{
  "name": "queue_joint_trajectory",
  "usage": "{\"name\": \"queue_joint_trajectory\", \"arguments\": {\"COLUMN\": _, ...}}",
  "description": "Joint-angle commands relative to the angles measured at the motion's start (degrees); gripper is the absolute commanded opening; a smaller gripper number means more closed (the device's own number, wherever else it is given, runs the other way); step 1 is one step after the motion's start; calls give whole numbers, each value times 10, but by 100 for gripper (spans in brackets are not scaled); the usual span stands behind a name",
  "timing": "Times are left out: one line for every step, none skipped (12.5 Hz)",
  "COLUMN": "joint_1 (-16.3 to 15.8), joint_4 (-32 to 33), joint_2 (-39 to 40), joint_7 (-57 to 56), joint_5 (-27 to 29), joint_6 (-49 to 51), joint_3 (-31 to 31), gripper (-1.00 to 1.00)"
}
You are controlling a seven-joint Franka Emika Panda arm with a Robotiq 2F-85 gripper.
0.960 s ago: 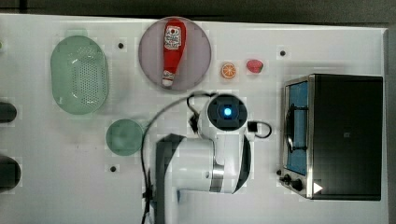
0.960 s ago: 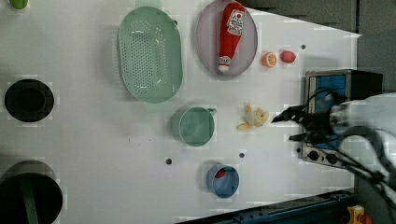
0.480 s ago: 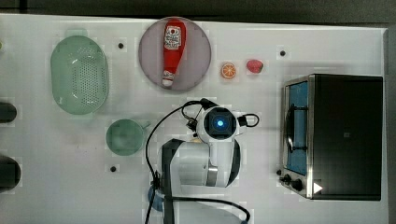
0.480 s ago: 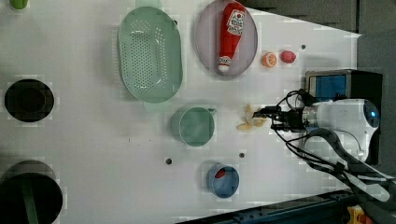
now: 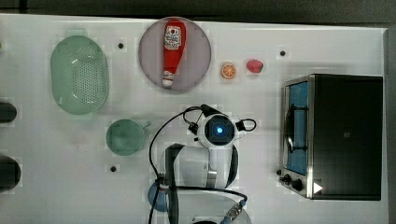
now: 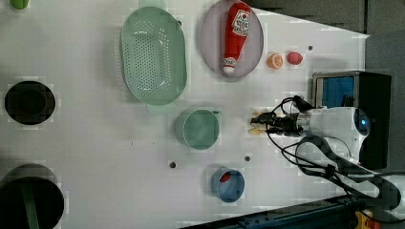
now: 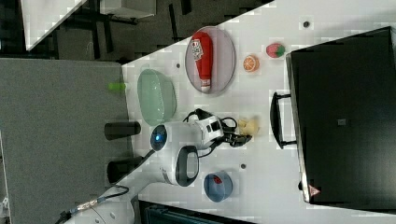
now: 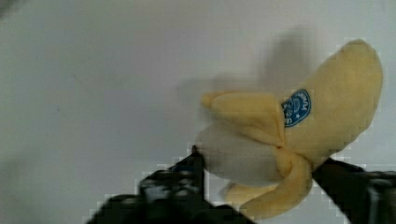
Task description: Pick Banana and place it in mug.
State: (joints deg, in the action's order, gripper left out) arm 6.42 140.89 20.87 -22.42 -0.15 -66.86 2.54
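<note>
Pale green plastic catches my eye first at the left view's left: the perforated basket (image 6: 153, 55) lies on the white surface (image 6: 95, 152), with 2 dark round holders (image 6: 29, 102) beyond it toward the left edge. Next along, the teal mug (image 6: 199, 129) stands upright just below the basket, its mouth up and nothing visible inside. Under it, toward the left view's bottom, I see the blue bowl (image 6: 228, 184) with a small red thing in it. Above, the red ketchup bottle (image 6: 235, 37) lies on the grey plate (image 6: 210, 43), and the orange slice (image 6: 274, 61) and a red fruit (image 6: 294, 58) sit beside the plate.

Right of the mug, near it but apart, the banana (image 6: 257, 129) lies on the surface. My gripper (image 6: 260, 122) is down at it. In the wrist view the 2 black fingers (image 8: 184, 175) stand on either side of the half-peeled banana (image 8: 289, 135), 1 touching its white flesh; I cannot tell whether they have clamped it. At the far right sits the black toaster oven (image 6: 353, 90).
</note>
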Motion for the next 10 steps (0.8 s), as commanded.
{"name": "queue_joint_trajectory", "arguments": {"joint_1": 1, "joint_4": -4, "joint_2": 0, "joint_7": -21, "joint_5": 9, "joint_6": -19, "joint_3": 7, "gripper": 1}}
{"name": "queue_joint_trajectory", "arguments": {"joint_1": 1, "joint_4": -5, "joint_2": -1, "joint_7": -21, "joint_5": 10, "joint_6": -19, "joint_3": 7, "gripper": -19}}
{"name": "queue_joint_trajectory", "arguments": {"joint_1": 1, "joint_4": -5, "joint_2": -7, "joint_7": -21, "joint_5": 10, "joint_6": -18, "joint_3": 8, "gripper": -42}}
{"name": "queue_joint_trajectory", "arguments": {"joint_1": 1, "joint_4": -5, "joint_2": -25, "joint_7": -21, "joint_5": 10, "joint_6": -17, "joint_3": 8, "gripper": -42}}
{"name": "queue_joint_trajectory", "arguments": {"joint_1": 1, "joint_4": -6, "joint_2": -44, "joint_7": -21, "joint_5": 9, "joint_6": -15, "joint_3": 8, "gripper": -42}}
{"name": "queue_joint_trajectory", "arguments": {"joint_1": 1, "joint_4": -7, "joint_2": -69, "joint_7": -21, "joint_5": 9, "joint_6": -5, "joint_3": 8, "gripper": -42}}
{"name": "queue_joint_trajectory", "arguments": {"joint_1": 1, "joint_4": -14, "joint_2": -112, "joint_7": -21, "joint_5": 9, "joint_6": 43, "joint_3": 8, "gripper": -42}}
{"name": "queue_joint_trajectory", "arguments": {"joint_1": 1, "joint_4": -23, "joint_2": -141, "joint_7": -21, "joint_5": 9, "joint_6": 100, "joint_3": 7, "gripper": -42}}
{"name": "queue_joint_trajectory", "arguments": {"joint_1": 1, "joint_4": -40, "joint_2": -171, "joint_7": -21, "joint_5": 9, "joint_6": 159, "joint_3": 8, "gripper": -42}}
{"name": "queue_joint_trajectory", "arguments": {"joint_1": 2, "joint_4": -60, "joint_2": -200, "joint_7": -21, "joint_5": 9, "joint_6": 216, "joint_3": 6, "gripper": -42}}
